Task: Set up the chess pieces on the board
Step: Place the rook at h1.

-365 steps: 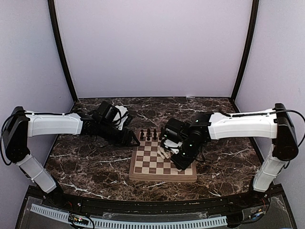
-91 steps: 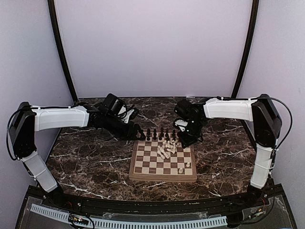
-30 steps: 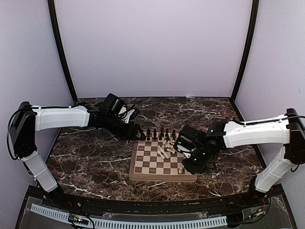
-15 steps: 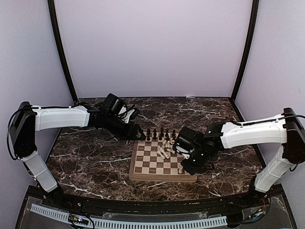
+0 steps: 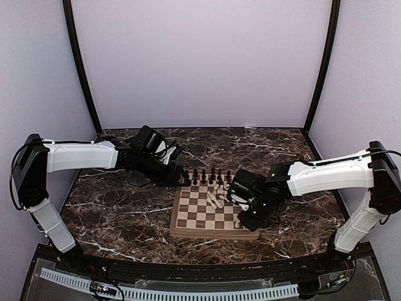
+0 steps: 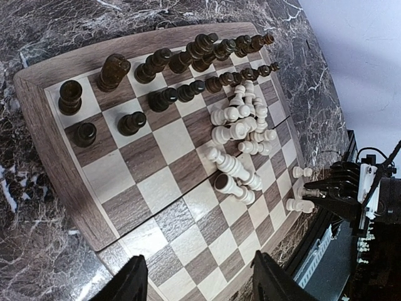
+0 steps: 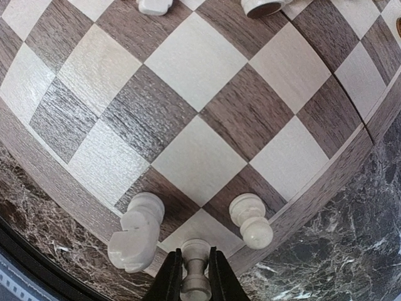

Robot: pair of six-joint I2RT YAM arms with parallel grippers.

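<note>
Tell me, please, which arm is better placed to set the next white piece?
Probably right: the right gripper is at the near edge where white pieces stand; the left gripper hovers by the dark pieces.

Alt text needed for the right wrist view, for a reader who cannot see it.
The right gripper has its jaws closely flanking a cream piece at a corner of the board; whether they grip it is unclear. A cream knight and a smaller cream piece stand either side of it, and the marble table shows beyond the border.
</note>
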